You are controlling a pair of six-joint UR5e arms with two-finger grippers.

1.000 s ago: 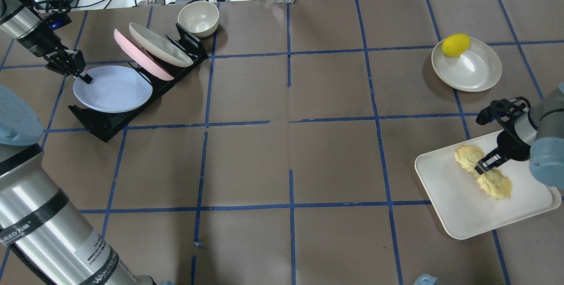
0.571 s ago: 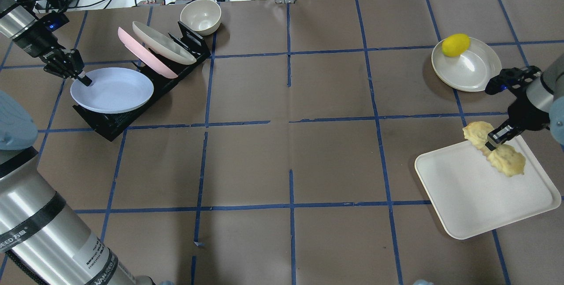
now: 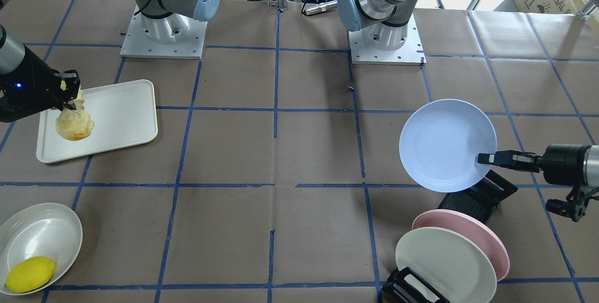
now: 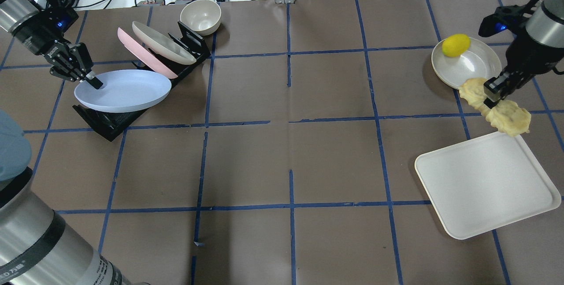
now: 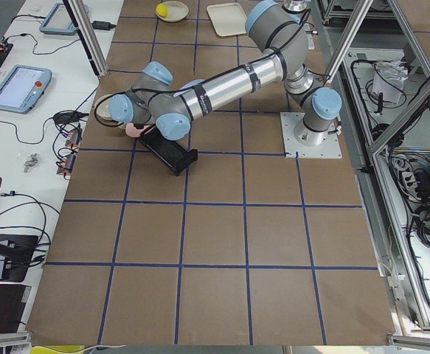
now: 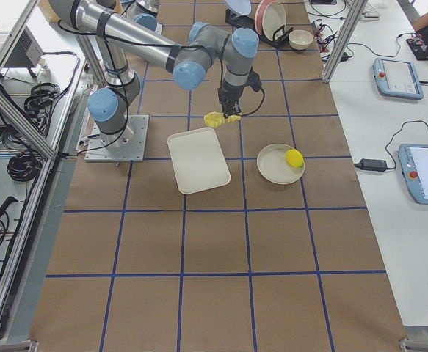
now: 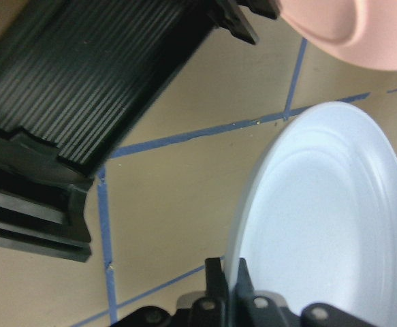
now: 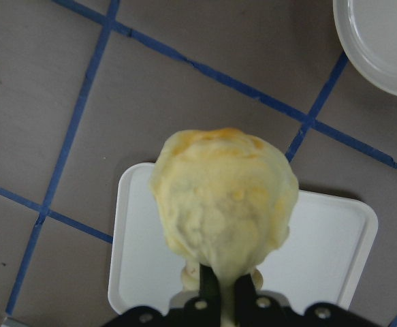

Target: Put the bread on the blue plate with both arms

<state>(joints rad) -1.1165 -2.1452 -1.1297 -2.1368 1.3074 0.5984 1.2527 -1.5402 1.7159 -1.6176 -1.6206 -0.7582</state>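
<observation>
Overhead exterior, right jaws clamped on bumpy oblong bread [image 4: 509, 116], left jaws gripping smooth round blue plate [image 4: 128, 91]

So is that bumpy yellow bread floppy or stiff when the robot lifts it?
Probably fairly stiff: the bumpy pale-yellow bread sticks out both sides of the right gripper without drooping. Likely light, since one narrow pinch at its middle holds it up.
</observation>
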